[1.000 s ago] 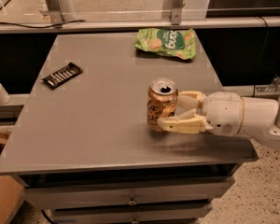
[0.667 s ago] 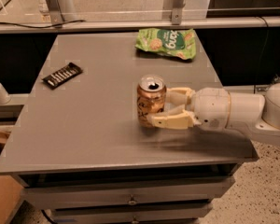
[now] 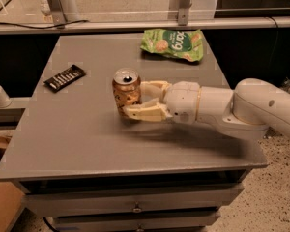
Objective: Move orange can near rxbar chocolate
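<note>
The orange can (image 3: 125,91), copper-orange with a silver top, stands upright near the middle of the grey table (image 3: 87,139). My gripper (image 3: 133,99) reaches in from the right on a white arm, and its cream fingers (image 3: 142,113) are closed around the can's right side. The rxbar chocolate (image 3: 64,77), a thin black bar with white lettering, lies flat at the table's left, about a can-length and a half left of the can.
A green snack bag (image 3: 173,44) lies at the table's back right. A metal rail and posts (image 3: 179,22) run behind the table. Drawers (image 3: 135,204) sit under the front edge. A cardboard box (image 3: 2,209) is on the floor at the left.
My gripper has carried the can leftward across the table, from right of centre to the middle, closer to the black bar. The bar and the bag have not moved.
</note>
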{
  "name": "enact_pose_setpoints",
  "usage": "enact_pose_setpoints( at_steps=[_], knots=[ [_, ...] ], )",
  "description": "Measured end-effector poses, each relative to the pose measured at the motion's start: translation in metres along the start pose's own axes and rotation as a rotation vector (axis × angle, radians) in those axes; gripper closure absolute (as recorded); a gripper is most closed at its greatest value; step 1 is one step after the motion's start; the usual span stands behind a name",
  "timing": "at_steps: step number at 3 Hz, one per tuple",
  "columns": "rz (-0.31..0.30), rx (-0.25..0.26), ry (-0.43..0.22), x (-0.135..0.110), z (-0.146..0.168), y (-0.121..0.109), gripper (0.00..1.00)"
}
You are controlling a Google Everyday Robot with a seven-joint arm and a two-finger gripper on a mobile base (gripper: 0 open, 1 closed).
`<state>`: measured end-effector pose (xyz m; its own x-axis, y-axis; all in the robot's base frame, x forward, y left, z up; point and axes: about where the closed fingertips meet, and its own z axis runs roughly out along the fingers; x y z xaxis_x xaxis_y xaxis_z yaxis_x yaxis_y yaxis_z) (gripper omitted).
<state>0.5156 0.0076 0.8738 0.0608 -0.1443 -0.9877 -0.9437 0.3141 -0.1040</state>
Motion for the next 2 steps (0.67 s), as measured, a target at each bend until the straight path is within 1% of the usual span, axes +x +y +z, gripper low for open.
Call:
enact_pose_setpoints(
  at_steps=[2],
  knots=[
    [-0.006,0.054,-0.019,0.002,0.069,-0.036,1.00]
  ],
)
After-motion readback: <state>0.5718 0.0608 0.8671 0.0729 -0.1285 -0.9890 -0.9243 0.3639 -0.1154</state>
